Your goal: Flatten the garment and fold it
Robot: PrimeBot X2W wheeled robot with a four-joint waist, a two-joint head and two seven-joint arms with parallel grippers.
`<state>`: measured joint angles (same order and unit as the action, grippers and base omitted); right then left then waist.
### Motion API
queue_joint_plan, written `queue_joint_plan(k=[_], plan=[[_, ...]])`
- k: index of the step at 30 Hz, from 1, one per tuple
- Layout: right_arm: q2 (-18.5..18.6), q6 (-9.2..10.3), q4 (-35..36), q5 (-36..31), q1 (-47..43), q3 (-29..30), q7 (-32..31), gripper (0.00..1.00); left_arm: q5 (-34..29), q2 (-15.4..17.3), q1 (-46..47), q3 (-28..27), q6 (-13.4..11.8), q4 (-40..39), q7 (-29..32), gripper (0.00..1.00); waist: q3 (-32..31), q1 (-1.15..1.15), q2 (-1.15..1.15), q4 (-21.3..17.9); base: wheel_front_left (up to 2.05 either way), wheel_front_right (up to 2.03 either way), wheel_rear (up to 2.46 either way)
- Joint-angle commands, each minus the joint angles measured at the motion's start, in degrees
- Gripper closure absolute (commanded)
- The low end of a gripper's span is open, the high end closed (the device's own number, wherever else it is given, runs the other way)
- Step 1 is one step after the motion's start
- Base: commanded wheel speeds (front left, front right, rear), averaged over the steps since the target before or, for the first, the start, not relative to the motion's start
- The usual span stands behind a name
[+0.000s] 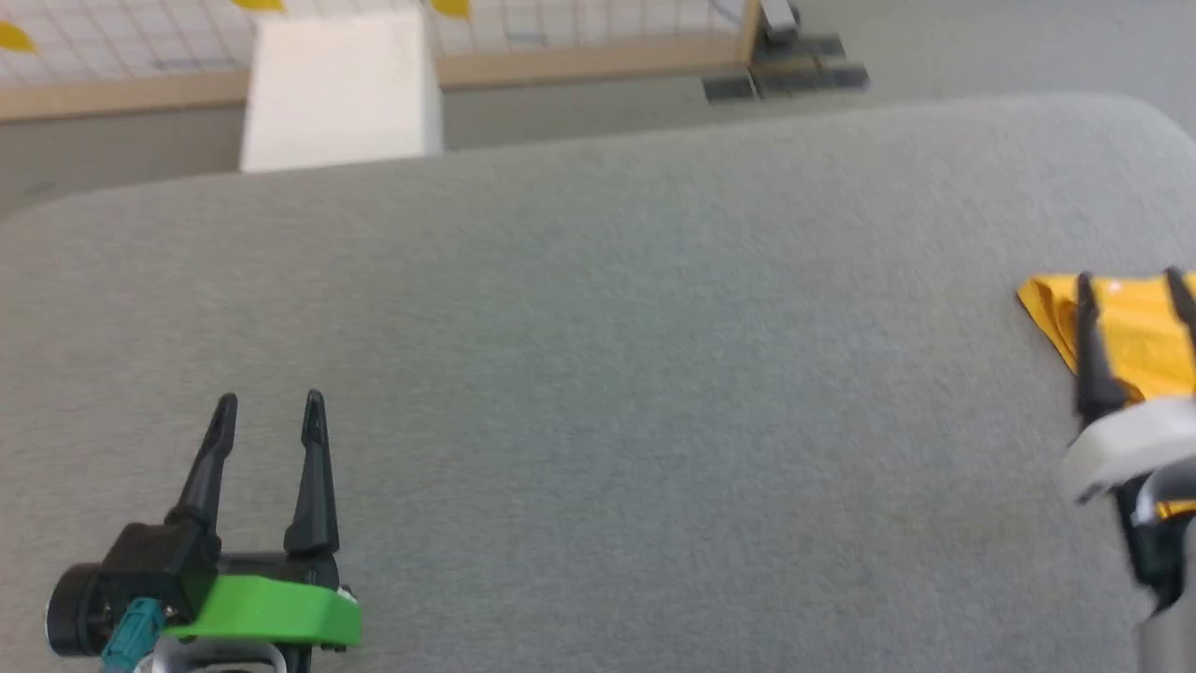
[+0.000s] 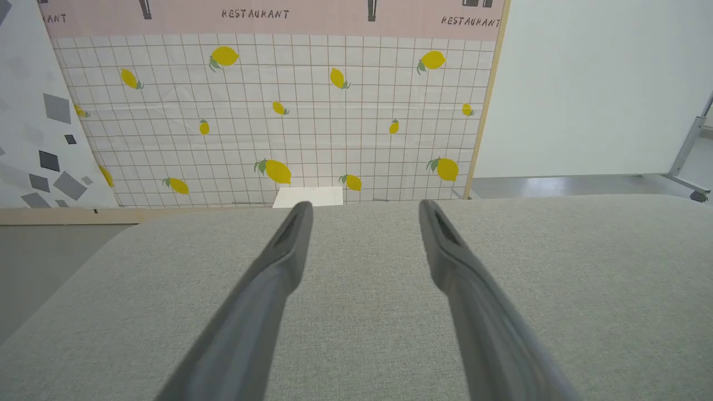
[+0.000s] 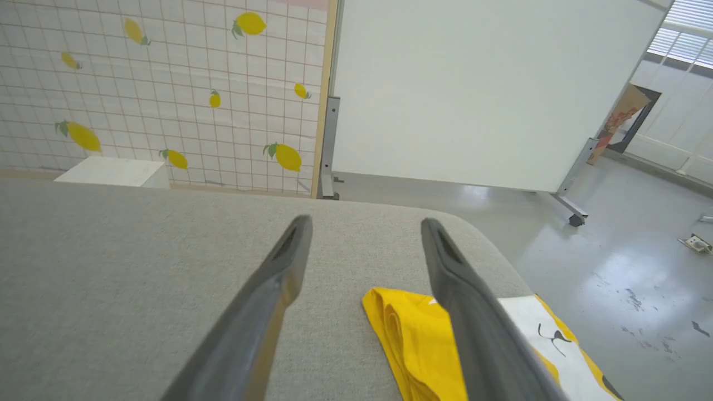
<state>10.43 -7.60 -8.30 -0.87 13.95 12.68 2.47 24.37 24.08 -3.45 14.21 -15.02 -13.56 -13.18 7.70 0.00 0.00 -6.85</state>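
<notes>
Beneath the right hand (image 1: pixel 1129 276), yellow garment (image 1: pixel 1135 336)

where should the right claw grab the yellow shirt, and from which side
On the garment, grip the thick rolled fold nearest the middle of the grey surface. I'd come from above, right claw straddling it: the cloth lies flat, leaving no gap underneath.

grey surface (image 1: pixel 598 308), left hand (image 1: pixel 271 404) fingers apart, right hand (image 1: pixel 1131 280) over yellow garment (image 1: pixel 1135 336)
</notes>
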Motion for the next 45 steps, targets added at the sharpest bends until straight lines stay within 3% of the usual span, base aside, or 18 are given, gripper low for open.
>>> queue_joint_plan(k=[1,7,13,36,37,45], plan=[[-1.60,0.11,2.60,-0.97,-1.95,-0.34,-0.39,0.00,0.86,0.12,-0.73,0.11,-0.10,0.20,0.08,0.00,-5.84,0.00,0.00,5.09,0.00,0.00,0.00],[-6.46,0.11,15.21,-2.37,-11.52,-1.65,-1.28,0.00,1.01,-0.63,-2.36,1.02,-0.25,0.91,-0.19,0.00,-8.57,0.00,0.00,6.83,0.00,0.00,0.00],[-7.49,0.11,19.94,-1.58,-17.71,-2.70,-0.42,0.00,0.58,-1.61,-4.03,2.00,-0.24,2.95,-0.80,0.00,-10.04,0.00,0.00,6.89,0.00,0.00,0.00],[-7.55,0.11,8.67,2.45,-20.40,-2.82,4.80,0.00,-0.83,-6.18,-5.53,0.98,3.58,10.70,-1.81,0.00,-10.95,0.00,0.00,5.54,0.00,0.00,0.00],[-7.50,0.00,8.73,2.57,-20.31,-2.87,4.33,1.00,-0.72,-6.07,-4.77,1.13,3.59,10.70,-1.53,1.00,-10.95,0.00,0.00,5.54,0.00,0.00,0.00],[-7.50,0.00,8.69,2.46,-20.15,-3.15,4.19,1.00,-1.31,-6.47,-4.53,0.90,4.02,10.80,-1.14,1.00,-10.88,0.00,0.00,5.55,0.00,0.00,0.00]])
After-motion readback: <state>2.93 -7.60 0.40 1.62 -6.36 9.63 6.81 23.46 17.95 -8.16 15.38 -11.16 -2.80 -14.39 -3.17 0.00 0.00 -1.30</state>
